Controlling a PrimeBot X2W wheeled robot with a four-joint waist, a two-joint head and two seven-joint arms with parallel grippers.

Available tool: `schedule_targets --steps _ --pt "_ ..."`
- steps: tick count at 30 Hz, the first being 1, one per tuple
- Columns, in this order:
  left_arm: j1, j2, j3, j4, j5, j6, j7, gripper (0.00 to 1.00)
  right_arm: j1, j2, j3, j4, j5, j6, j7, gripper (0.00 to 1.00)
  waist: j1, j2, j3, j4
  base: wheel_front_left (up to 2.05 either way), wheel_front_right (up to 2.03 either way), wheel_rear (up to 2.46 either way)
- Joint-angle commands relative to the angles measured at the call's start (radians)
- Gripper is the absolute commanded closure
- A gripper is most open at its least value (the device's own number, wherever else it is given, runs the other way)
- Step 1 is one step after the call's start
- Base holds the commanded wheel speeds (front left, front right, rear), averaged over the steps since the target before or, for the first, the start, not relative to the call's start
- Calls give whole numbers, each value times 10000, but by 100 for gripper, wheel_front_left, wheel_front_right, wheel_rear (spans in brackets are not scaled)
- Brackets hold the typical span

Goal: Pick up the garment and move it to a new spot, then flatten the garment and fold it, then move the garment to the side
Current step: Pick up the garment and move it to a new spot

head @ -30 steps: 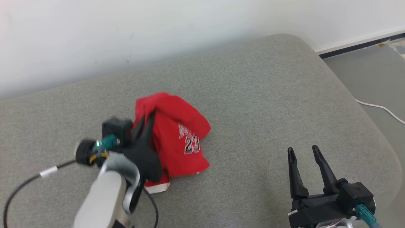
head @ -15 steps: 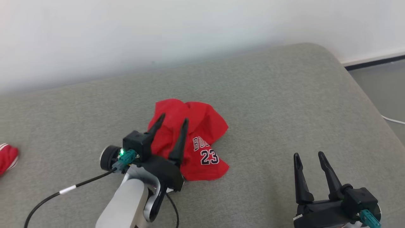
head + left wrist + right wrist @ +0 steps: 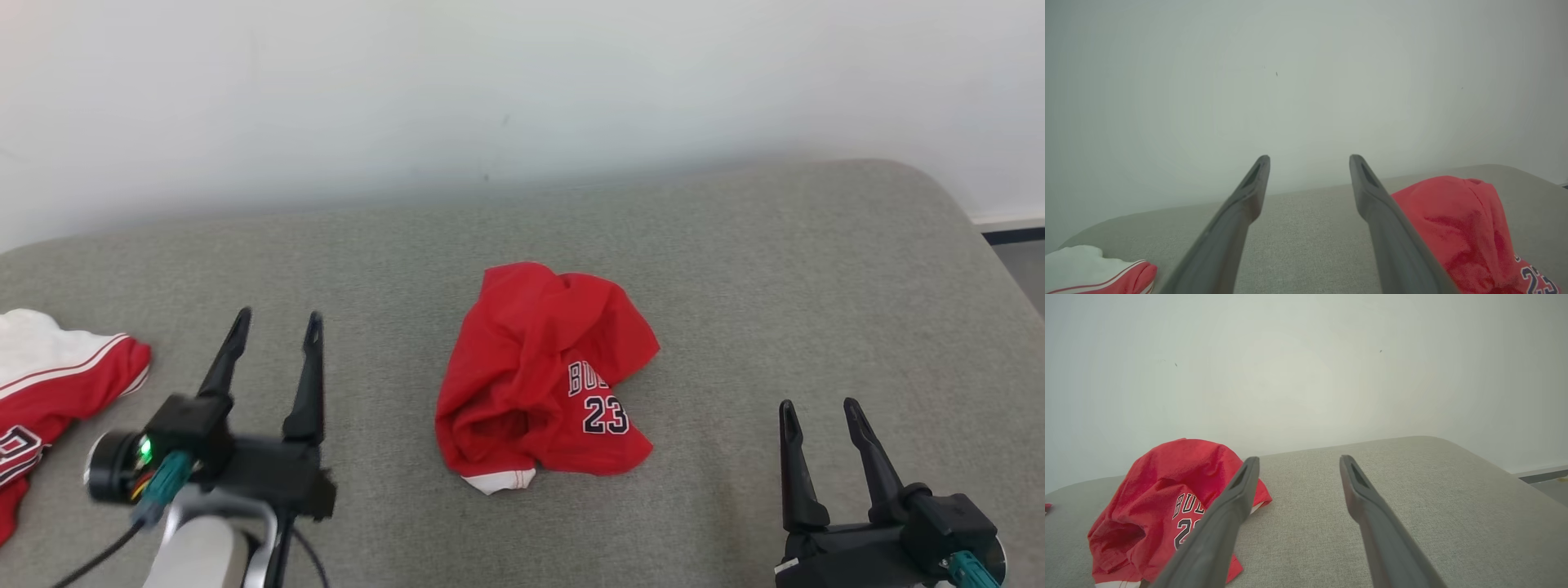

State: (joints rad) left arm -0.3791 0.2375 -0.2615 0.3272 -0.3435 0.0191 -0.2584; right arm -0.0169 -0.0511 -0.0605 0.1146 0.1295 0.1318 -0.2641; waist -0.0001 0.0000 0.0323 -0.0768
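We found the crumpled red basketball jersey with the number 23 point(image 3: 543, 376) lying in a heap near the middle of the broad grey fabric cushion point(image 3: 735, 269). A strip of white hem showed at its near edge. It lay free of both grippers.

Our left gripper point(image 3: 278, 317) was to the left of the jersey and apart from it. Its two long dark fingers were spread, with only cushion between them. In the left wrist view the jersey lay just to the right of the right-hand finger point(image 3: 1384, 212).

Our right gripper point(image 3: 818, 404) sat at the lower right, well apart from the jersey, its fingers likewise spread and holding nothing. In the right wrist view the jersey lay to the left of the left-hand finger and partly behind it.

A second garment in red and white point(image 3: 57, 367) lay at the cushion's left end, apart from both grippers. A plain white wall point(image 3: 490, 82) rose behind the cushion.
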Motion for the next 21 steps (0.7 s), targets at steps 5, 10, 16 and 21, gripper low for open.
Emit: schedule_targets --steps 5,10,16,21 --pt "1199 520 451 -769 48 415 -58 0 216 17 -117 -57 -103 -21 -4 0 1 0 -145 421 0 0 0" --pt "2290 746 936 -1588 -102 788 -62 0 276 17 -175 -64 -184 -21 -4 0 1 0 -196 613 0 0 0" --pt "3396 772 1083 -2369 178 1046 -71 0 298 15 -165 -40 -266 -21 -4 0 1 0 -204 791 0 0 0" --pt "4053 572 1196 -2806 327 1322 -73 0 326 15 -91 2 -263 -22 -4 0 1 0 -225 813 0 0 0"
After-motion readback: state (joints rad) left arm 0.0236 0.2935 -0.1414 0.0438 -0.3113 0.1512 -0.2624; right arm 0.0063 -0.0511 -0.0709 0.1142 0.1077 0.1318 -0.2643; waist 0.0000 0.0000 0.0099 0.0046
